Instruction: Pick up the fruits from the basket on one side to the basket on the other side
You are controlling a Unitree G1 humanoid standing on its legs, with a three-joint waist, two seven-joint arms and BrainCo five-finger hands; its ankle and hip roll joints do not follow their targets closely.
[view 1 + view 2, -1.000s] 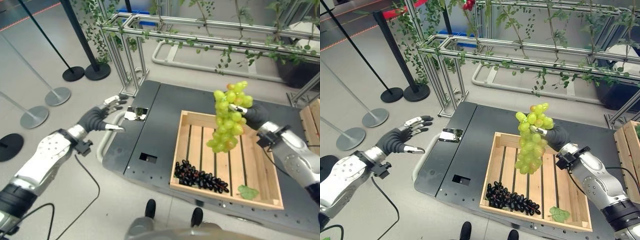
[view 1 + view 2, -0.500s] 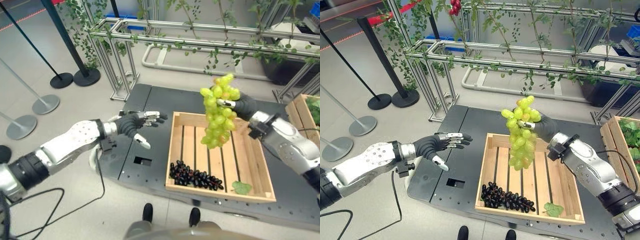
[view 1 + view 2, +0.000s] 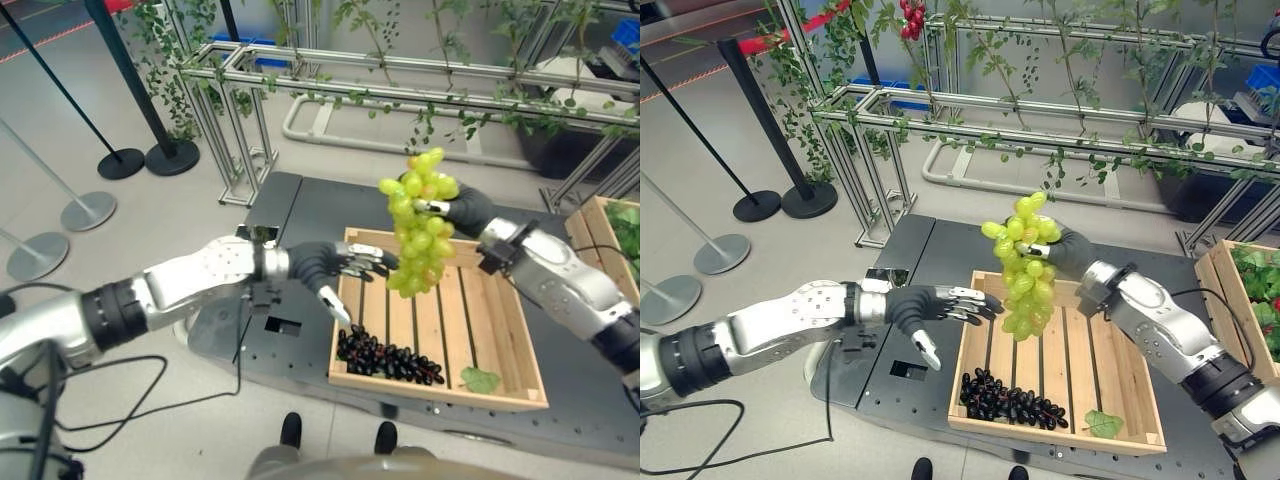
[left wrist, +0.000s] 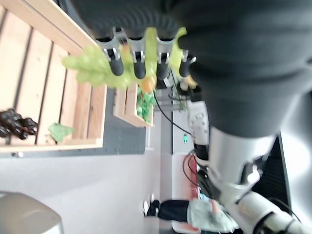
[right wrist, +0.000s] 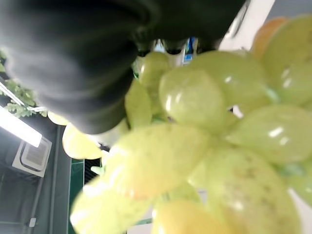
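A bunch of green grapes (image 3: 416,222) hangs in the air over the far left part of a wooden crate (image 3: 512,388). My right hand (image 3: 462,208) is shut on its top. My left hand (image 3: 335,268) reaches in from the left, fingers straight and spread, just left of the bunch's lower half. In the left wrist view the fingertips (image 4: 138,68) lie against the green grapes (image 4: 93,68). Dark grapes (image 3: 388,354) lie at the crate's near side, and a green leaf (image 3: 480,380) lies near its front right corner. Green grapes (image 5: 214,141) sit close before the right wrist camera.
The crate sits on a dark platform (image 3: 300,210). A second wooden crate (image 3: 610,222) with greens stands at the far right. Metal frames (image 3: 330,70) hung with vines rise behind the platform. Stanchion bases (image 3: 85,210) stand on the floor to the left.
My left hand has swung right from beside the platform to just left of the green grapes. My right hand has carried the bunch leftward. The camera has shifted too.
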